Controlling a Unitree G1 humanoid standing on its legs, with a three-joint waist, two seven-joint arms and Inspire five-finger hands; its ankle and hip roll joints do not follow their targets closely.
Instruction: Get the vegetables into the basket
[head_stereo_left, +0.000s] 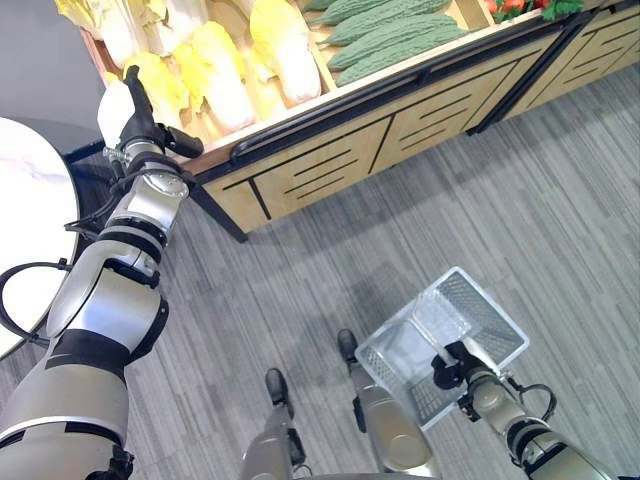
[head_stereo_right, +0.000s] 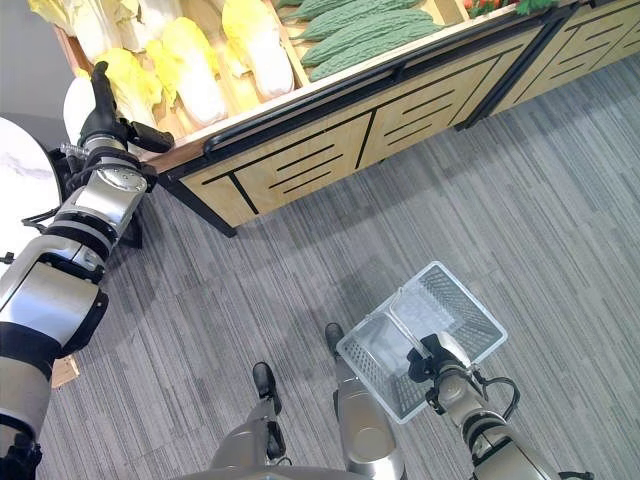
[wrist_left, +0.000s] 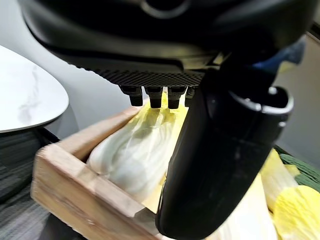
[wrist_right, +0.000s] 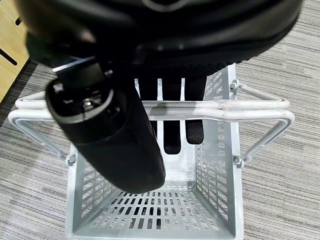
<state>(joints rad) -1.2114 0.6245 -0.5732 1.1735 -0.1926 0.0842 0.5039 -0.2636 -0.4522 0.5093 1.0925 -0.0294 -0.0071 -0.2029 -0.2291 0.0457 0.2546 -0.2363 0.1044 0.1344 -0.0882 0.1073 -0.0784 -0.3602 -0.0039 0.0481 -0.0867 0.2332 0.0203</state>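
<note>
Pale yellow-white cabbages (head_stereo_left: 215, 80) lie in a wooden display bin, with green ridged gourds (head_stereo_left: 390, 35) in the compartment to their right. My left hand (head_stereo_left: 140, 110) reaches up at the bin's left end, fingers straight and open. In the left wrist view its thumb (wrist_left: 220, 160) hangs just above one cabbage (wrist_left: 135, 155), holding nothing. Low on the right, my right hand (head_stereo_left: 455, 368) is curled round the handles (wrist_right: 225, 107) of a grey mesh basket (head_stereo_left: 480, 310). The basket (wrist_right: 235, 165) hangs over the floor with nothing in it.
The wooden display stand (head_stereo_left: 330, 160) with dark-trimmed front panels runs across the back. Its rim (wrist_left: 75, 190) stands between my left hand and the floor. A white marble round table (head_stereo_left: 30, 220) sits at the far left. Red produce (head_stereo_left: 510, 8) shows at the top right.
</note>
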